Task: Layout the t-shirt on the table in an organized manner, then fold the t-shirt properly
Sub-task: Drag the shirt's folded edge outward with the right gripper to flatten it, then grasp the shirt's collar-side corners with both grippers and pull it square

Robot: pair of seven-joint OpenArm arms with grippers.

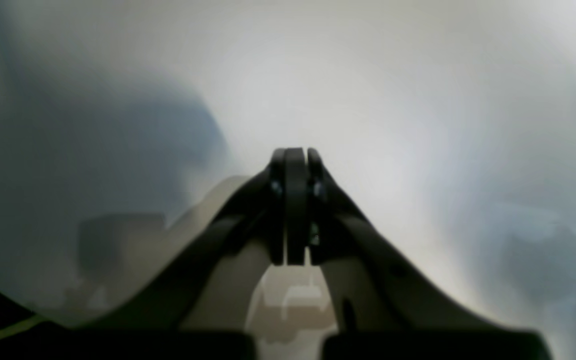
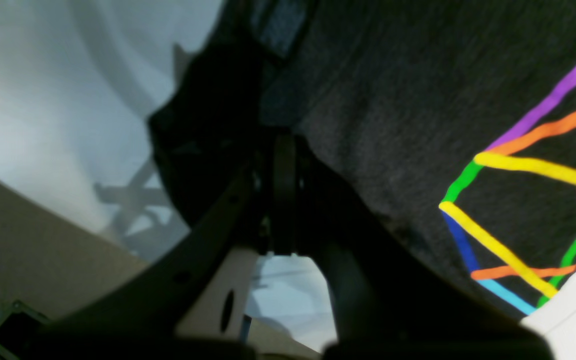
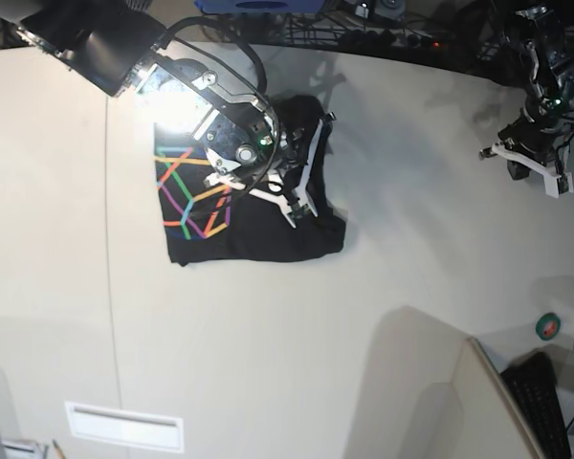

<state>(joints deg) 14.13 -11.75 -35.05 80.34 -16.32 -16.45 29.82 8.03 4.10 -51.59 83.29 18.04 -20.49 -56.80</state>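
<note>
The black t-shirt (image 3: 258, 234) lies folded into a rough rectangle on the off-white table (image 3: 411, 249), with its rainbow line print (image 3: 191, 191) facing up at its left side. My right gripper (image 3: 306, 177) holds the shirt's right part. In the right wrist view this gripper (image 2: 284, 165) is shut, dark cloth (image 2: 393, 100) and print (image 2: 518, 200) lie beside it, and its jaws pinch the cloth. My left gripper (image 3: 521, 163) is far off at the table's right edge. The left wrist view shows that gripper (image 1: 295, 155) shut and empty above bare table (image 1: 368, 75).
A thin seam (image 3: 110, 239) runs down the table left of the shirt. A small white rectangular plate (image 3: 124, 426) sits near the front edge. At the lower right are a beige panel (image 3: 459, 402), a green roll (image 3: 547, 327) and a keyboard (image 3: 540, 402).
</note>
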